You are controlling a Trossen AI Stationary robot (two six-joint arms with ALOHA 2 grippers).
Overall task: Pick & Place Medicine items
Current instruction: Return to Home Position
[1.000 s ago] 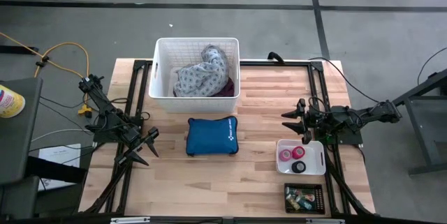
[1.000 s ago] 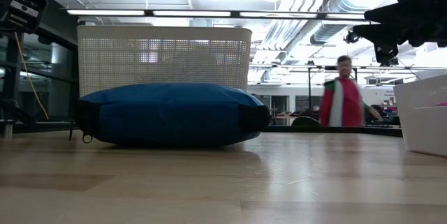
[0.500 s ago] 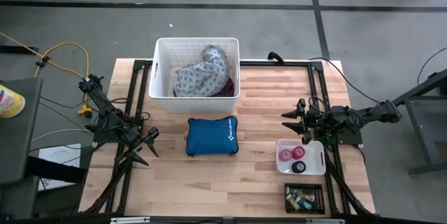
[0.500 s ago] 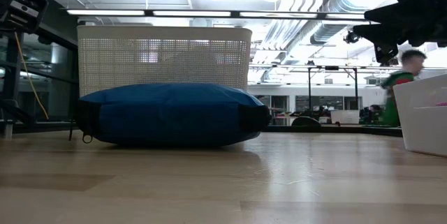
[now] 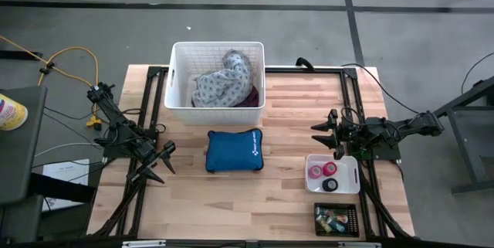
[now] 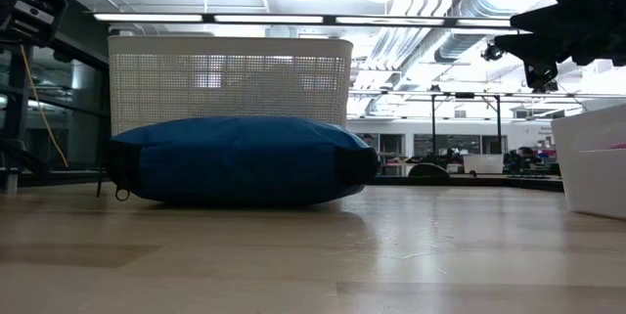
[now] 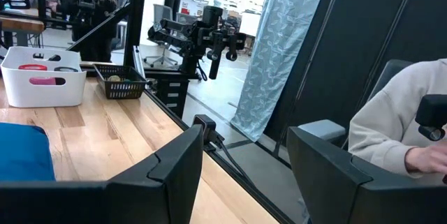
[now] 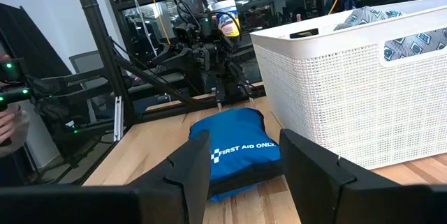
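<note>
A small white bin (image 5: 347, 175) at the table's right holds a pink roll (image 5: 316, 171), a red roll (image 5: 330, 168) and a black roll (image 5: 330, 185). Just nearer, a black mesh tray (image 5: 337, 220) holds several small items. The bin (image 7: 42, 77) and tray (image 7: 119, 81) also show in the left wrist view. My right gripper (image 5: 316, 136) is open and empty, raised above the table just on the far side of the bin. My left gripper (image 5: 164, 163) is open and empty at the table's left, left of the blue pouch (image 5: 234, 151).
The blue first-aid pouch (image 8: 237, 151) lies flat at the table's middle. A white mesh basket (image 5: 218, 86) with cloth bundles stands at the far middle. Bare wood shows between pouch and bin. A person's sleeve (image 7: 391, 126) shows beyond the table's edge.
Neither arm nor anything on the table has moved. A person in the room behind the table has walked off toward the right and out of the low view.
</note>
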